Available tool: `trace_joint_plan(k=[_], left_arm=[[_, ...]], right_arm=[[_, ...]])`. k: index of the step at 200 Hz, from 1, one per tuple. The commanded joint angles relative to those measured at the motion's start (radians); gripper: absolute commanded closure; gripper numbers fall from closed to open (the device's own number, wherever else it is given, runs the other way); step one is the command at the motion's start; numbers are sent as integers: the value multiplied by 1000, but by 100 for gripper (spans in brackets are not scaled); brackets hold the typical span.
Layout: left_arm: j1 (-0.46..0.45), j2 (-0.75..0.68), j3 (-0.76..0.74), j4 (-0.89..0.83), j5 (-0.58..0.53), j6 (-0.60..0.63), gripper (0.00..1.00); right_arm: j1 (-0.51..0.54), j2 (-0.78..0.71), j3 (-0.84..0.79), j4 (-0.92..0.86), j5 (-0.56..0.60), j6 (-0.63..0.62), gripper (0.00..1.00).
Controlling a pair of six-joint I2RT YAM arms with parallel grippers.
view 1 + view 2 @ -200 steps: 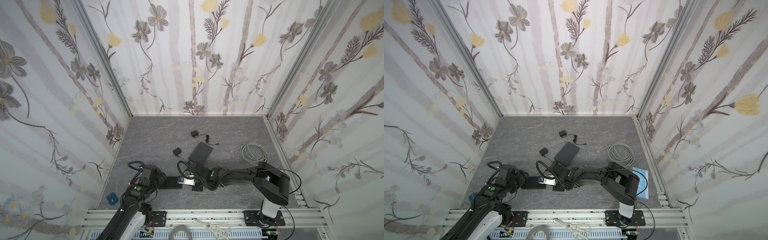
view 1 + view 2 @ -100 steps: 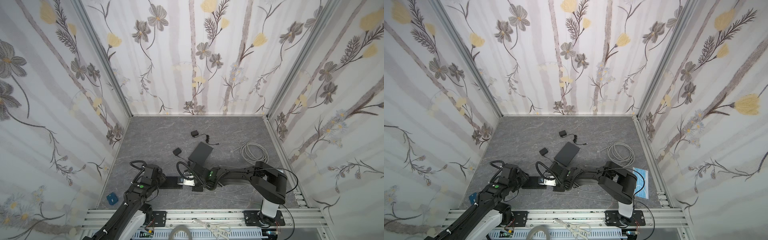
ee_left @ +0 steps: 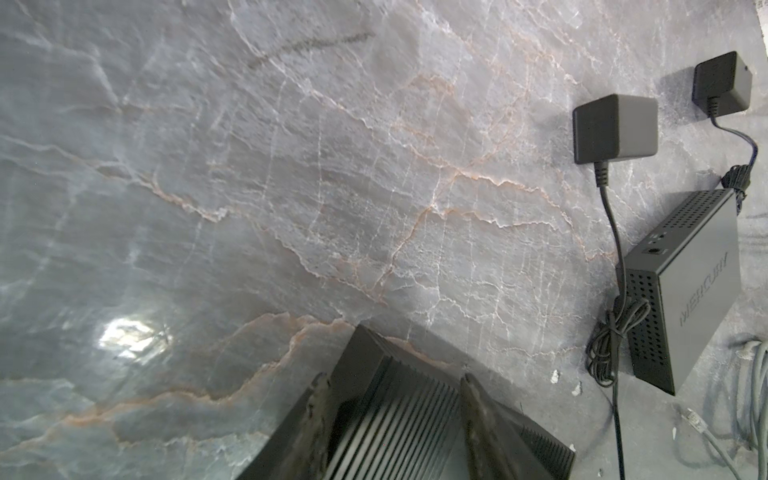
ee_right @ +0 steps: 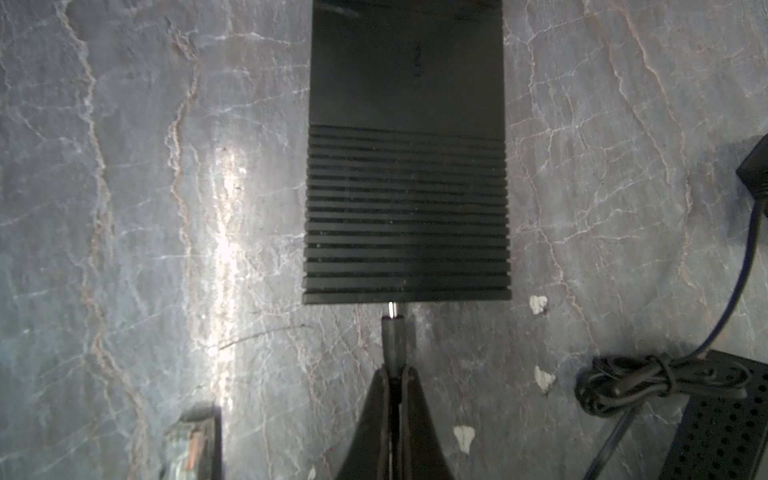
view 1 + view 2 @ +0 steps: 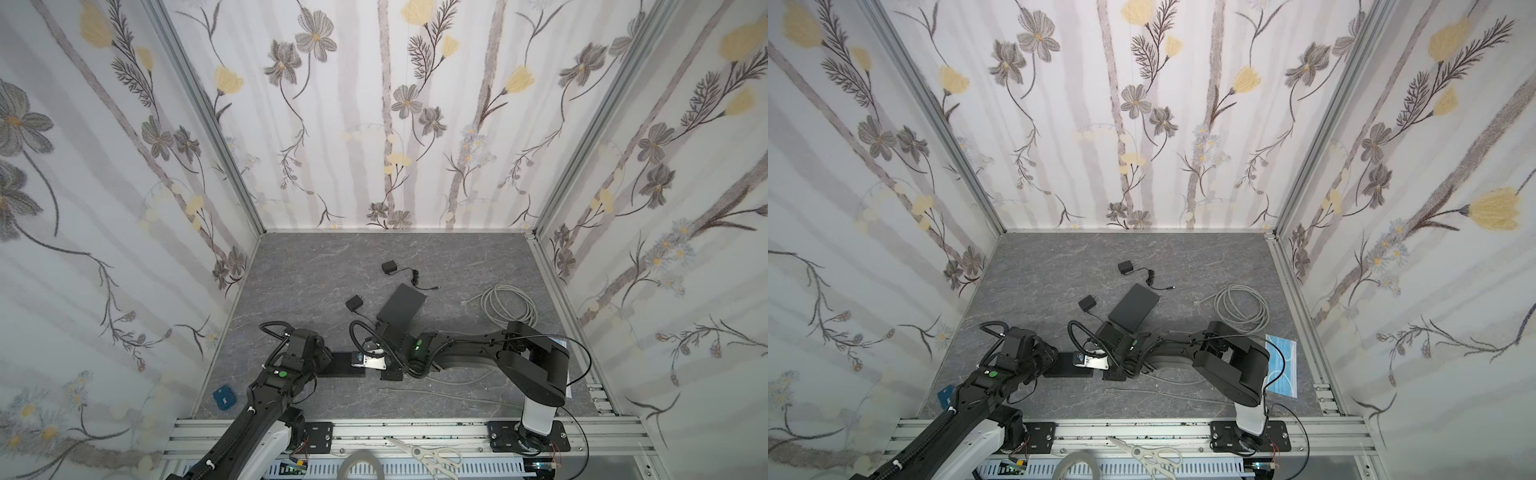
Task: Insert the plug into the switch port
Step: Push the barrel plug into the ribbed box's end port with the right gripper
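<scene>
In both top views the switch (image 5: 343,365) (image 5: 1067,368) lies flat on the bench (image 5: 311,270) near its front edge, between the two arms. The left jaws sit at its left end. The right arm reaches in from the right to its other end, where the wrist hides the plug. Behind them lie a second black box (image 5: 401,307) (image 5: 1133,307), a power adapter (image 5: 355,302) just beside it, and a grey cable coil (image 5: 509,307) well off to the right.

In the left wrist view the fingers (image 3: 320,415) stand on either side of the ribbed switch (image 3: 395,415), pressed against its sides, so the left jaws are clamped on it.

In the right wrist view the right jaws are together on the rear of the plug (image 4: 395,340). The plug points straight at the switch (image 4: 407,187), and its bare metal tip meets the middle of the near edge. A short bit of metal shows between plug body and casing.
</scene>
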Motion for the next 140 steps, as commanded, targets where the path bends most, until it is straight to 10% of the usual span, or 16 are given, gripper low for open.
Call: trace_joint_plan(k=[1,140], left_arm=[[0,5,-1,20,16,-1,49],[0,-15,-26,38,54,-31,52]], right_arm=[[1,8,11,45,-18,-4,100],[4,23,94,39,-63,5,100]])
